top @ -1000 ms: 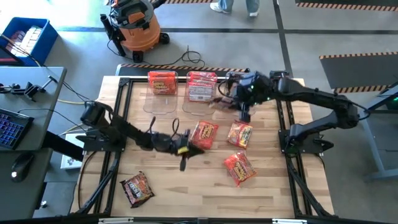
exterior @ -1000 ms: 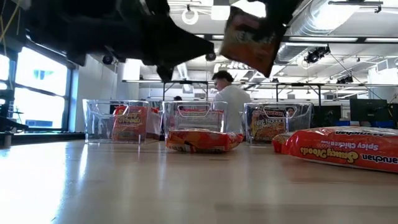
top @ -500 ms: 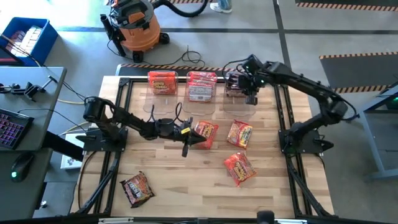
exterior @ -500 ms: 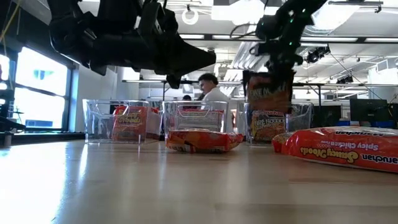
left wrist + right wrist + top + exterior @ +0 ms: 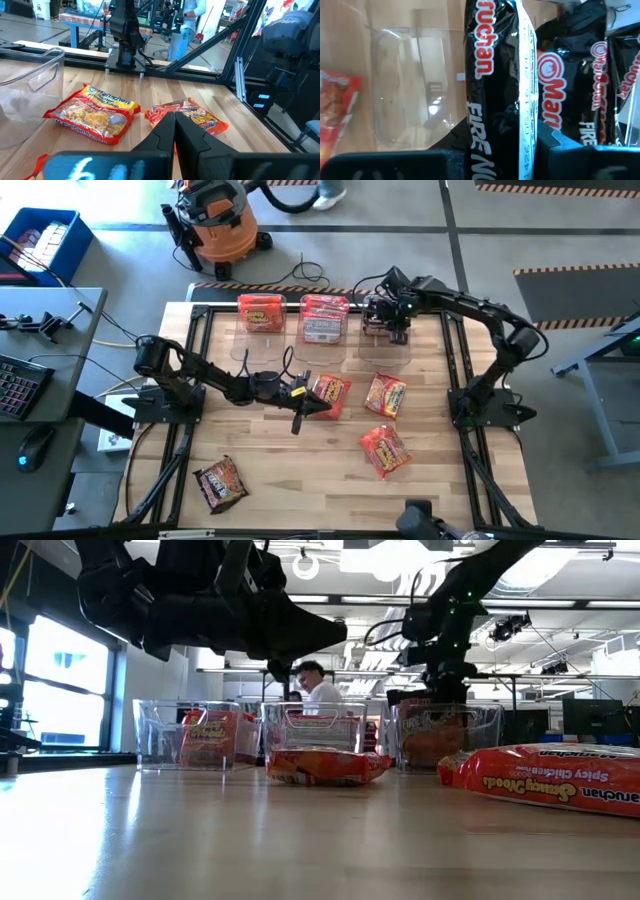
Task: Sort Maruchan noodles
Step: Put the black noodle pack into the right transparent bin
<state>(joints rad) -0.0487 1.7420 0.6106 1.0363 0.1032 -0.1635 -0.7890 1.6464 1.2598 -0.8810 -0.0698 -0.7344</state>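
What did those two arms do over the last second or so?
The right hand carried a black noodle packet toward the back of the table and lowered it into the rightmost clear bin; it still grips the packet. The left hand, shut and empty, slid a little toward the orange packet mid-table, then stopped. The loose packets on the table stayed where they were.

floor: grey concrete (image 5: 500, 220) | window (image 5: 70, 695) bright at one side | ceiling: exposed ducts (image 5: 560, 575) | orange shop vacuum (image 5: 215, 220) behind wooden tabletop (image 5: 300, 480)
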